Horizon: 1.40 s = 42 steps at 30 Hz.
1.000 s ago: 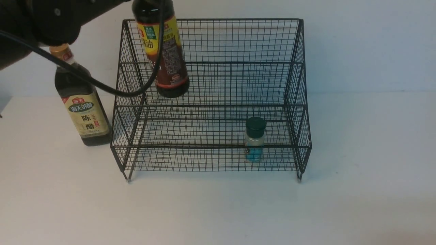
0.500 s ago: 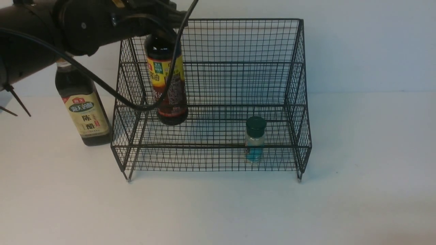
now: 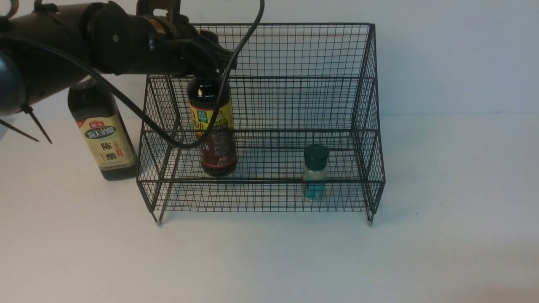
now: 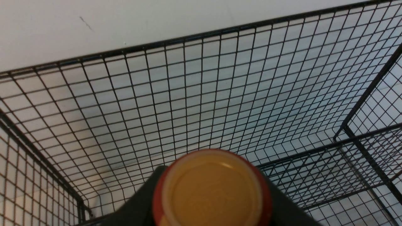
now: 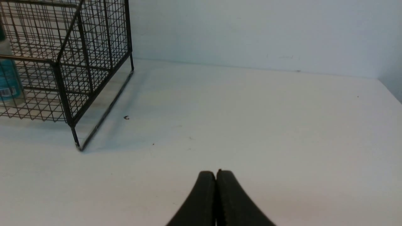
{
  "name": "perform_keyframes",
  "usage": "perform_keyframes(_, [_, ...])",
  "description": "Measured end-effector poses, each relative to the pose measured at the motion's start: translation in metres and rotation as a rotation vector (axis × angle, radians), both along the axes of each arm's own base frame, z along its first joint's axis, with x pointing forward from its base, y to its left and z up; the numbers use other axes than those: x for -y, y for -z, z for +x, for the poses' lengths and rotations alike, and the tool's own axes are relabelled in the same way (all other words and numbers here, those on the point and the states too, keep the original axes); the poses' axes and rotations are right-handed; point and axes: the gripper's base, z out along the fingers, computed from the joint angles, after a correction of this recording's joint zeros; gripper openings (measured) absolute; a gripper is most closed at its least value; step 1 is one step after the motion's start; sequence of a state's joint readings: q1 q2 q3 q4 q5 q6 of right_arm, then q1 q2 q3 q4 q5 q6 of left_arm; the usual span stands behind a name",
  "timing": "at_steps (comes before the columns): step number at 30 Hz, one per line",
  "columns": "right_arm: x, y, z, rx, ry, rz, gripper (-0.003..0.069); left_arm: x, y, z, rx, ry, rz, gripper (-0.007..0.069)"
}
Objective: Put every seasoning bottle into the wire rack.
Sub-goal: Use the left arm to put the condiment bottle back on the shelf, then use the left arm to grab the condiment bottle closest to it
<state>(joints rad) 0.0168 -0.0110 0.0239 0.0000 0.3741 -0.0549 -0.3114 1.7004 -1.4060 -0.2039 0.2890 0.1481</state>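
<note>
Descent has set our dark yellow-red-labelled bottle (image 3: 214,139), gripped by the left pincer (image 3: 209,67), in the black wire rack (image 3: 294,78), awaiting release.

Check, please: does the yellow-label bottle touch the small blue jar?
Apart. The front view shows bare mesh of the rack between the yellow-label bottle and the small blue jar.

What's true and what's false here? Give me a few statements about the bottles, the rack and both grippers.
1. The left gripper grips the yellow-label bottle at its top, inside the wire rack. True.
2. The cream-label bottle is in the rack. False: it stands on the table, outside the rack's left side.
3. The right gripper is open. False: it is shut and holds nothing.
4. A small blue-filled jar stands in the rack. True.
</note>
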Motion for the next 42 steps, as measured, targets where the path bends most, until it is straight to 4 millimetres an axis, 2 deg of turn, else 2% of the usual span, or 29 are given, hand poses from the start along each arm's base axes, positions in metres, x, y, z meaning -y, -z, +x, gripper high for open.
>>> perform_keyframes(9, [0.0,0.0,0.0,0.0,0.0,0.0,-0.0011,0.0,0.0,0.001,0.003,-0.001,-0.001,0.0272])
perform_keyframes(10, [0.0,0.0,0.0,0.0,0.0,0.0,-0.0011,0.0,0.0,0.001,0.005,-0.001,-0.002,0.0283])
perform_keyframes(11, [0.0,0.0,0.0,0.0,0.0,0.0,-0.0011,0.0,-0.004,0.0,0.018,-0.002,-0.006,0.0351])
perform_keyframes(14, [0.0,0.0,0.0,0.0,0.0,0.0,-0.0011,-0.001,-0.011,-0.003,0.033,-0.002,-0.011,0.0419])
perform_keyframes(16, [0.0,0.0,0.0,0.0,0.0,0.0,-0.0011,-0.004,-0.026,-0.01,0.069,-0.002,-0.023,0.0504])
perform_keyframes(19, [0.0,0.0,0.0,0.0,0.0,0.0,-0.0011,-0.007,-0.045,-0.021,0.115,-0.002,-0.037,0.0535])
perform_keyframes(22, [0.0,0.0,0.0,0.0,0.0,0.0,-0.0011,-0.012,-0.069,-0.038,0.174,-0.001,-0.056,0.0519])
perform_keyframes(25, [0.0,0.0,0.0,0.0,0.0,0.0,-0.0011,-0.018,-0.09,-0.055,0.221,0.004,-0.059,0.0459])
perform_keyframes(26, [0.0,0.0,0.0,0.0,0.0,0.0,-0.0011,-0.023,-0.106,-0.071,0.249,0.011,-0.05,0.0392])
perform_keyframes(28, [0.0,0.0,0.0,0.0,0.0,0.0,-0.0011,-0.031,-0.123,-0.094,0.266,0.021,-0.016,0.0262])
perform_keyframes(29, [0.0,0.0,0.0,0.0,0.0,0.0,-0.0011,-0.035,-0.129,-0.107,0.262,0.027,0.013,0.017])
perform_keyframes(31, [0.0,0.0,0.0,0.0,0.0,0.0,-0.0011,-0.04,-0.137,-0.12,0.27,0.028,0.028,0.0113])
perform_keyframes(32, [0.0,0.0,0.0,0.0,0.0,0.0,-0.0011,-0.047,-0.148,-0.141,0.272,0.028,0.05,0.0043])
perform_keyframes(34, [0.0,0.0,0.0,0.0,0.0,0.0,-0.0011,-0.057,-0.16,-0.168,0.277,0.019,0.046,0.0008])
perform_keyframes(37, [0.0,0.0,0.0,0.0,0.0,0.0,-0.0011,-0.07,-0.171,-0.207,0.3,0.003,0.018,-0.0005])
perform_keyframes(39, [0.0,0.0,0.0,0.0,0.0,0.0,-0.0011,-0.079,-0.173,-0.233,0.323,-0.004,0.003,-0.0005])
perform_keyframes(40, [0.0,0.0,0.0,0.0,0.0,0.0,-0.0011,-0.081,-0.171,-0.24,0.323,-0.005,0.001,-0.0005])
perform_keyframes(41, [0.0,0.0,0.0,0.0,0.0,0.0,-0.0011,-0.087,-0.169,-0.258,0.344,-0.008,-0.006,-0.0005])
perform_keyframes(42, [0.0,0.0,0.0,0.0,0.0,0.0,-0.0011,-0.09,-0.167,-0.268,0.351,-0.009,-0.008,-0.0005])
